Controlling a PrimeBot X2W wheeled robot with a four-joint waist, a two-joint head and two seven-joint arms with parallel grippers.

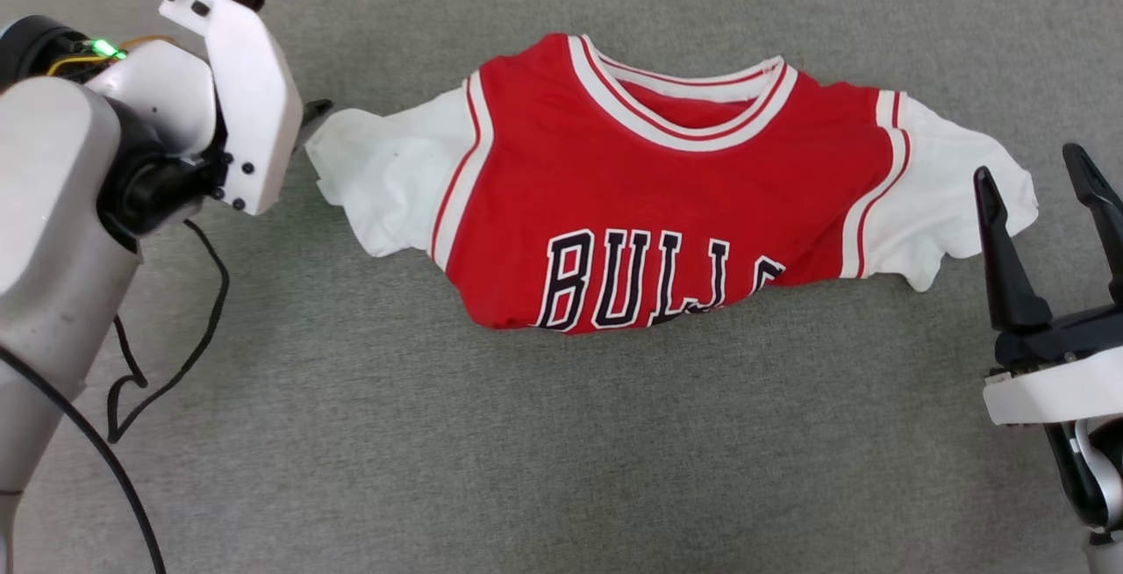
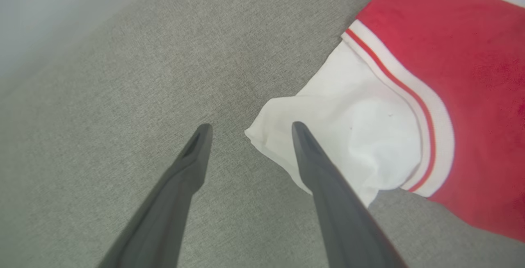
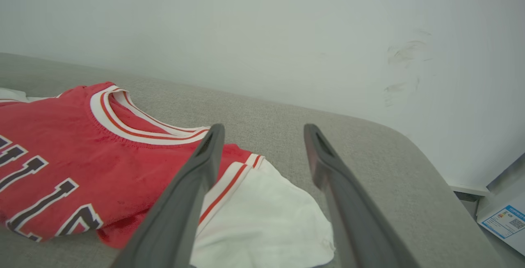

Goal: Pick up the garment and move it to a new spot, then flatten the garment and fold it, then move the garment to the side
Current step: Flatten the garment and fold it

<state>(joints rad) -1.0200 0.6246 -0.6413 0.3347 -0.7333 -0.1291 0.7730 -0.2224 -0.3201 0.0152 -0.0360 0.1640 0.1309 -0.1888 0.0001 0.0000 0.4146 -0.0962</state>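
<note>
The red shirt [image 1: 667,205] reads "BULL" in black; the left claw [image 2: 251,126] and right claw [image 1: 1028,161] gape wide, empty.

garment [image 1: 649,197] is laid across the surface [image 1: 439,434], collar far, lower edge near | left gripper [image 2: 251,128] is placed at its left sleeve end | right gripper [image 1: 1028,166] at right sleeve end | cable [image 1: 175,355] looped near left | wall [image 3: 262,22] seen behind far edge

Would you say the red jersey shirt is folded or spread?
Partly folded: the red jersey shirt ends mid-print, bottom tucked under; sleeves spread.
</note>
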